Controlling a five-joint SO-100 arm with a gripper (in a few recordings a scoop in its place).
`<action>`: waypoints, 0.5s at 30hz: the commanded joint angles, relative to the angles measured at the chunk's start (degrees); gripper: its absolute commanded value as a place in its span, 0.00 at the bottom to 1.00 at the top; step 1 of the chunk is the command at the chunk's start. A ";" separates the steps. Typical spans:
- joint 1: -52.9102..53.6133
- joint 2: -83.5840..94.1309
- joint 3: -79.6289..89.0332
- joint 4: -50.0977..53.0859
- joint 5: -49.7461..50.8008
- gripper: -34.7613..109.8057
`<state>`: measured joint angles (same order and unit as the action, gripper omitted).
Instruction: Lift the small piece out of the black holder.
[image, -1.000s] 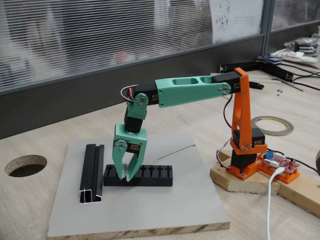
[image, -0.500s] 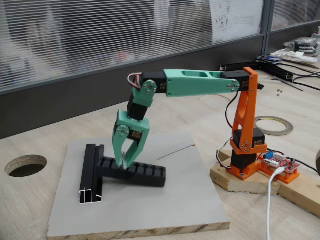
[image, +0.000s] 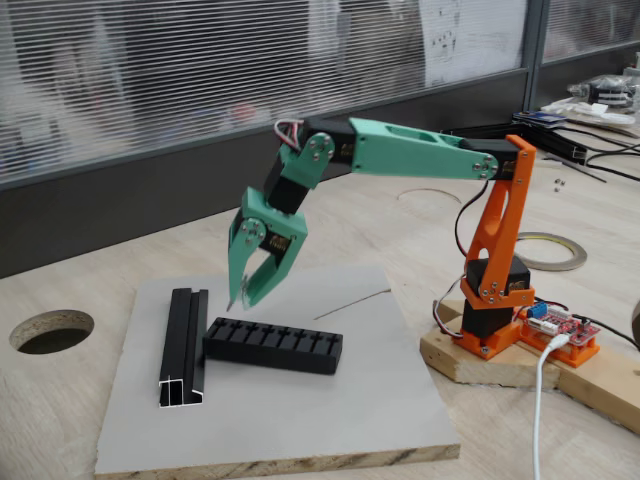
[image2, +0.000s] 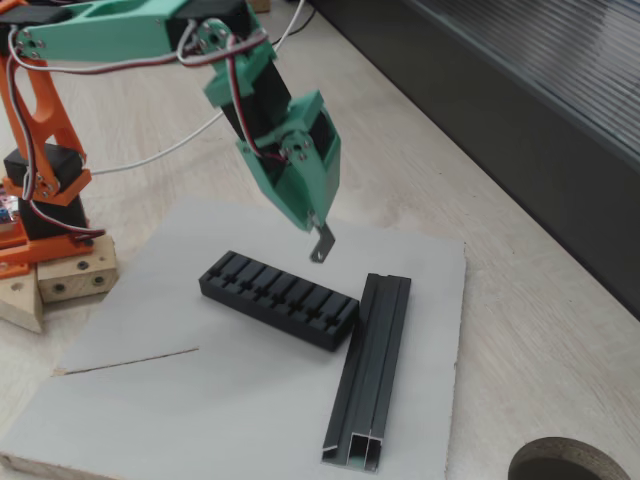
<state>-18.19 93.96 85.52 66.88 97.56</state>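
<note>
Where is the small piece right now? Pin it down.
The small piece hangs from the gripper in mid-air, above the slotted black holder and just beside the channel rail.

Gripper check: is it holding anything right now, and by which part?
Yes. The gripper is shut on the small piece, pinching its upper end; the rest hangs below the fingertips, clear above the black holder.

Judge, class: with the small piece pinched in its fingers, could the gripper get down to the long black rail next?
Probably yes: the gripper, holding the small piece, hangs above the board with open air below, and the rail lies uncovered beside the black holder.
</note>
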 joint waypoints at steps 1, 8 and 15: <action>0.18 5.19 -1.14 0.18 0.44 0.27; 0.18 10.11 -1.05 0.18 0.44 0.27; 0.53 13.89 -1.05 0.44 0.44 0.27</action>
<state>-18.11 104.24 85.52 66.88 97.56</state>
